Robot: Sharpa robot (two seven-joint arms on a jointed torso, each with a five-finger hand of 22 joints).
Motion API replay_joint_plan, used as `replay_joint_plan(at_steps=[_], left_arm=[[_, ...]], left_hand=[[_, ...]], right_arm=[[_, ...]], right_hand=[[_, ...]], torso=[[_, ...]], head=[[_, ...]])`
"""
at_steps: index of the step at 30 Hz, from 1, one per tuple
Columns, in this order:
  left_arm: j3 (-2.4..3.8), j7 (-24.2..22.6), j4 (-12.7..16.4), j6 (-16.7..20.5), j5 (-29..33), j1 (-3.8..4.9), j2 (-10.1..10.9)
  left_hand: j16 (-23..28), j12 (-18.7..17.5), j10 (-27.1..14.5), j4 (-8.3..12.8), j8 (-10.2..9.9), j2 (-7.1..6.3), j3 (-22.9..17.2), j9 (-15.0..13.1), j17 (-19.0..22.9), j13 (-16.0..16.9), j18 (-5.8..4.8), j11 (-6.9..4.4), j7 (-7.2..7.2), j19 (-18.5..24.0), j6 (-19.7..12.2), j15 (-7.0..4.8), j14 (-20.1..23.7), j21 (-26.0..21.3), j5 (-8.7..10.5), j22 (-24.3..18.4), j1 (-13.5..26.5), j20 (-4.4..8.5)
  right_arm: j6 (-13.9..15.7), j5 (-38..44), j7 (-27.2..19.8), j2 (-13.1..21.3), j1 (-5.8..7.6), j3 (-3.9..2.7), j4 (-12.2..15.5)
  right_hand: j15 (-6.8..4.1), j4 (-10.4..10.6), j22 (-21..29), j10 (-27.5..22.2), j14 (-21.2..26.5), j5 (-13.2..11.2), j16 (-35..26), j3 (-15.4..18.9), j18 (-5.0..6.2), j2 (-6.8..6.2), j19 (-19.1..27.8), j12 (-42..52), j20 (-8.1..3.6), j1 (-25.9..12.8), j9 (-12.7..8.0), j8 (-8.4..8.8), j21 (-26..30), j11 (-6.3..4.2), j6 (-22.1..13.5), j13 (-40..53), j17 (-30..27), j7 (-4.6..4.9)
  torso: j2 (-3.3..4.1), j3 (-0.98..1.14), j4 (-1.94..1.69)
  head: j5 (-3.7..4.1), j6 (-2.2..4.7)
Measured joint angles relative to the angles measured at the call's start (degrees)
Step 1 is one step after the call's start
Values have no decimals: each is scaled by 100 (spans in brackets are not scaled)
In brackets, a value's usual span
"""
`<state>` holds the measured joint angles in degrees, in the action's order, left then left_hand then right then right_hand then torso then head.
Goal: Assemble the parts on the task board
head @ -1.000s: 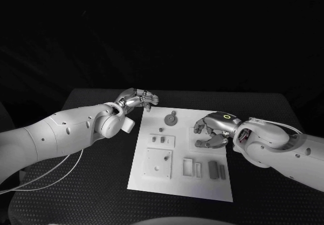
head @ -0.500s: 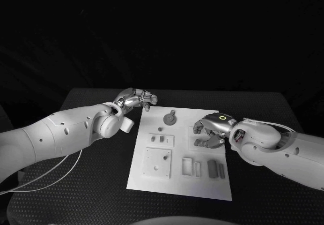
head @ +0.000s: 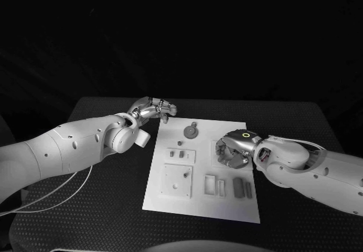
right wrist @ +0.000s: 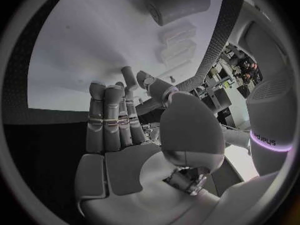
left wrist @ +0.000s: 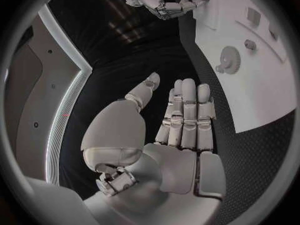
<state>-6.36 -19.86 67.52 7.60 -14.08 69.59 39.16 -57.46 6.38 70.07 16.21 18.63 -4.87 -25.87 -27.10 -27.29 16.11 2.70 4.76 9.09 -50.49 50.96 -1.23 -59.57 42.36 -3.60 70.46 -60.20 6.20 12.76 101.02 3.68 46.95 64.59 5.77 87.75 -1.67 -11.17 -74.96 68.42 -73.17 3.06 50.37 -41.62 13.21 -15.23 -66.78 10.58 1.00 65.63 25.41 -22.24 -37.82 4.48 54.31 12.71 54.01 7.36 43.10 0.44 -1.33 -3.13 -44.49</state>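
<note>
You look barely started: parts (head: 243, 188) lie loose on the board (head: 198, 207), left hand (head: 154, 111) empty with fingers straight, right hand (head: 233, 150) curled, grip unclear.

Both arms (head: 68, 149) w/ smooth glossy white shells, rounded at the joints, small dark screw holes dotted along the left one. Thin pale cable (head: 56, 197) loops under the left forearm. White tag-like block (head: 142, 138) at the left wrist. Hands are silver metal, segmented fingers: left hand (head: 153, 109), right hand (head: 233, 149). Right hand has a small glowing green ring (head: 246, 135) on its back. Right wrist shows a dark rectangular panel (head: 264, 156); right wrist view shows a purple-lit band (right wrist: 270, 141) w/ lettering, too small to read.
</note>
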Motion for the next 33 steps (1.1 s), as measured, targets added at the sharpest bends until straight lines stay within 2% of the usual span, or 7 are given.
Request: replay_joint_plan(at_steps=[4,8,14,22,23,30,33], left_arm=[[0,0,3,-1,0,0,2],[0,0,8,-3,0,0,2],[0,0,15,-5,1,0,5],[0,0,12,-7,1,0,10],[0,0,11,-7,1,0,10],[0,0,8,-8,1,0,1],[0,0,4,-9,1,0,-2]], left_hand=[[0,0,-16,0,0,0,0,0,-5,0,0,15,0,0,-1,0,0,0,0,3,0,0],[0,0,-16,0,0,20,0,0,-5,0,0,15,-1,1,-1,0,0,0,0,2,20,-1],[0,0,-16,0,0,20,0,0,-5,0,0,15,-3,1,-3,0,0,0,0,2,20,-1],[0,0,-16,0,0,20,0,0,-4,-3,0,15,-4,1,-4,0,0,0,0,2,20,-1],[0,0,-16,0,0,20,0,0,-4,-5,0,15,-4,1,-4,0,0,0,0,2,20,-2],[0,0,-17,0,0,20,0,0,-9,-4,0,14,-9,5,-9,0,0,-22,0,7,20,-5],[0,0,-17,0,0,20,0,0,-9,-4,0,14,-9,-4,-9,0,0,-22,0,7,20,4]], right_arm=[[-8,17,0,-18,-5,0,-1],[-12,49,0,-35,-17,0,-25],[-4,122,7,-60,-31,0,-46],[91,255,69,-99,-50,0,-57],[108,267,75,-99,-52,2,-55],[253,327,100,-44,-58,8,46],[298,335,103,55,-58,-26,169]], right_hand=[[-25,2,1,35,-24,0,22,-30,0,64,0,27,0,12,12,-23,-32,-34,49,27,-1,-8],[-60,-8,1,165,-44,0,62,-119,1,238,-33,104,-31,50,42,-80,-83,-76,173,75,5,-61],[-125,-41,4,256,-46,0,111,-263,0,390,-54,141,-51,80,68,-116,-161,-133,300,118,28,-108],[-165,-115,4,318,-85,-18,211,-391,-12,480,-99,200,-94,95,110,-147,-279,-194,384,196,90,-128],[-172,-123,3,318,-93,-18,223,-399,-49,496,-117,208,-113,97,116,-155,-301,-195,394,198,102,-138],[-173,-130,2,321,-92,-23,279,-405,-65,560,-137,243,-132,105,158,-184,-355,-197,404,278,142,-147],[-200,-132,2,326,-98,-24,288,-402,-66,567,-138,243,-132,112,163,-184,-362,-201,413,279,151,-156]], torso=[[-1,-2,2],[-1,-2,7],[-2,-3,7],[-2,-2,4],[-2,-2,5],[-4,-2,5],[-6,-2,5]], head=[[-1,-3],[-1,-4],[7,-10],[9,-26],[7,-29],[-3,-29],[-9,-21]])
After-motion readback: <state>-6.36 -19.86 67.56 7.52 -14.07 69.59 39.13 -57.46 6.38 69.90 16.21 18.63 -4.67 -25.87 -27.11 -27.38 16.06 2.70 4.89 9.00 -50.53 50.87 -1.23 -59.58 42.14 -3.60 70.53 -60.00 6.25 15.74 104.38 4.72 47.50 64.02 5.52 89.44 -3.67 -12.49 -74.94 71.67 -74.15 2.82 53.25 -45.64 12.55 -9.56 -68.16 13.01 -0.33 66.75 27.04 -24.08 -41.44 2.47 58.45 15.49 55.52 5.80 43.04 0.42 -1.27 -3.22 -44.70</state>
